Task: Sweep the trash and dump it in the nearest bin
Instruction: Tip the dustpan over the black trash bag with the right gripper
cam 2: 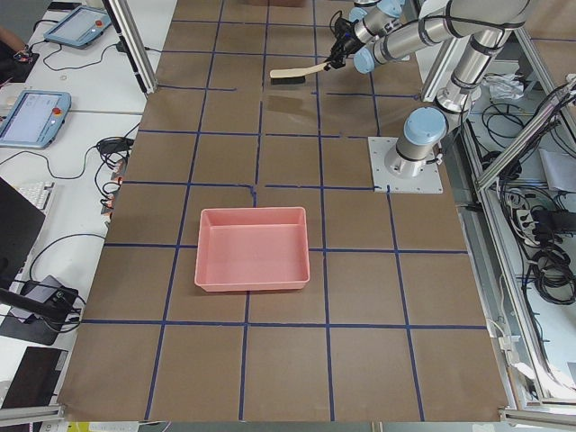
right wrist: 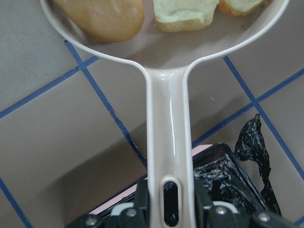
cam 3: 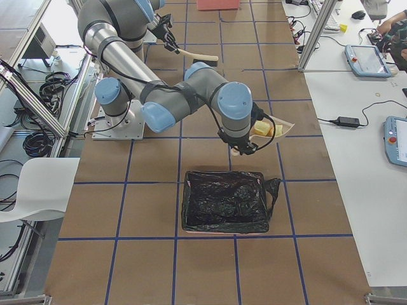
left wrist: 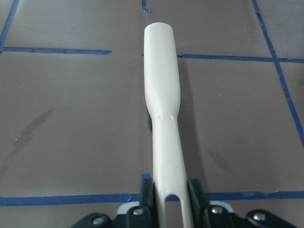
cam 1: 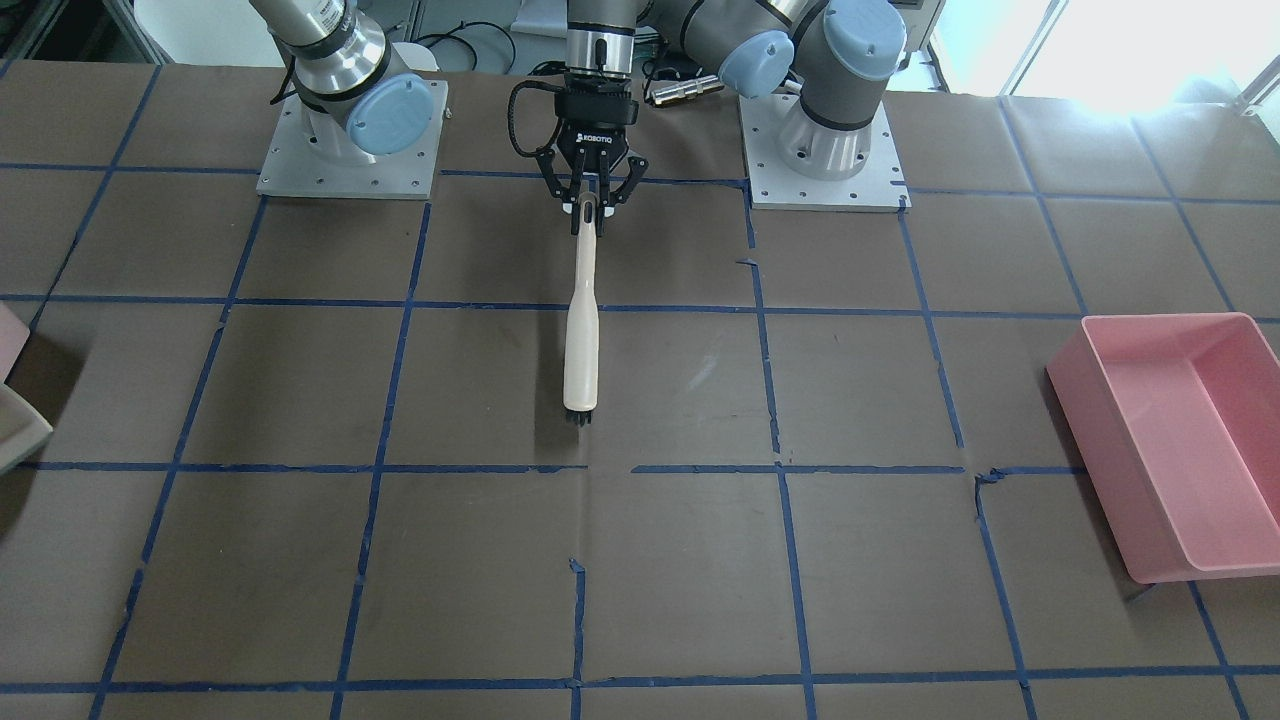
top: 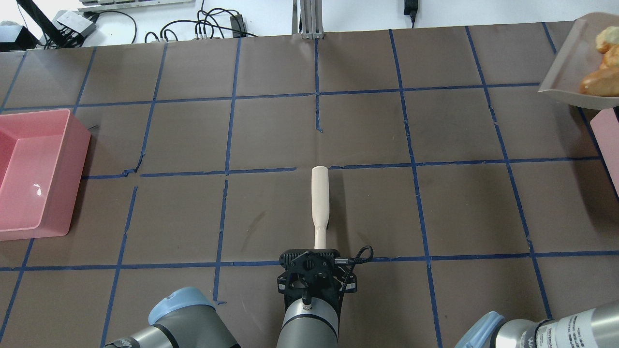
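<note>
Sweep looks done: all trash (right wrist: 102, 16) sits in the dustpan (right wrist: 168, 123). Right claw (right wrist: 170, 195) pinches its handle, level, just beside the bin (top: 607, 145), not tipped. Left claw (left wrist: 168, 199) clamps the brush (left wrist: 161, 95), well apart from the bin. Left: dump.

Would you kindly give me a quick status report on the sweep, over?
Left gripper shut on brush, mid-table. Right gripper shut on dustpan; trash aboard, bin beside it, not dumped. No obstruction seen.

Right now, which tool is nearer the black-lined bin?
Right. The right tool holds the dustpan just beside the bin; the left tool holds the brush far off at mid-table.
</note>
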`<action>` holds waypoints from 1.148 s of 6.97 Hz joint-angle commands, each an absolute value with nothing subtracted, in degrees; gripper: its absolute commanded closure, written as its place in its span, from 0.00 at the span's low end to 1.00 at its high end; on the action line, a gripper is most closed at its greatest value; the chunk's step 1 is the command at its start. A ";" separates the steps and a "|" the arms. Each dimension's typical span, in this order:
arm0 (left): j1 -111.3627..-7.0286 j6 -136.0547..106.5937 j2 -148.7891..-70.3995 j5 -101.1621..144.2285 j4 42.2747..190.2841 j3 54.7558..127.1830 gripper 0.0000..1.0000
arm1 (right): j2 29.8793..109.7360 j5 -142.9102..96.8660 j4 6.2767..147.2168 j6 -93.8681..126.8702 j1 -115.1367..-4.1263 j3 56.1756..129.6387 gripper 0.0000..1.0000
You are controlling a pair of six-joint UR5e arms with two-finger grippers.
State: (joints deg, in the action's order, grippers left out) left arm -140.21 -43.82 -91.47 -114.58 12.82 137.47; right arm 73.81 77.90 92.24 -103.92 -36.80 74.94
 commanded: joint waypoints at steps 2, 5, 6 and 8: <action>-140.89 -44.91 -94.90 -115.84 10.55 137.64 1.00 | 74.01 78.40 91.14 -105.63 -22.63 72.87 1.00; -140.89 -44.65 -98.35 -115.58 8.00 137.20 1.00 | 69.89 79.45 92.28 -110.30 -15.83 70.06 1.00; -140.89 -44.74 -98.35 -115.49 8.00 137.20 1.00 | 68.31 82.59 93.33 -110.82 -15.82 69.61 1.00; -140.80 -44.04 -98.35 -115.40 8.35 137.11 0.34 | 67.67 85.06 97.65 -111.62 -16.43 69.96 1.00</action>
State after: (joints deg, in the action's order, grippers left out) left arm -140.88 -44.44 -98.32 -115.48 8.10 137.17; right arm 68.06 83.01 96.23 -111.23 -15.96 69.80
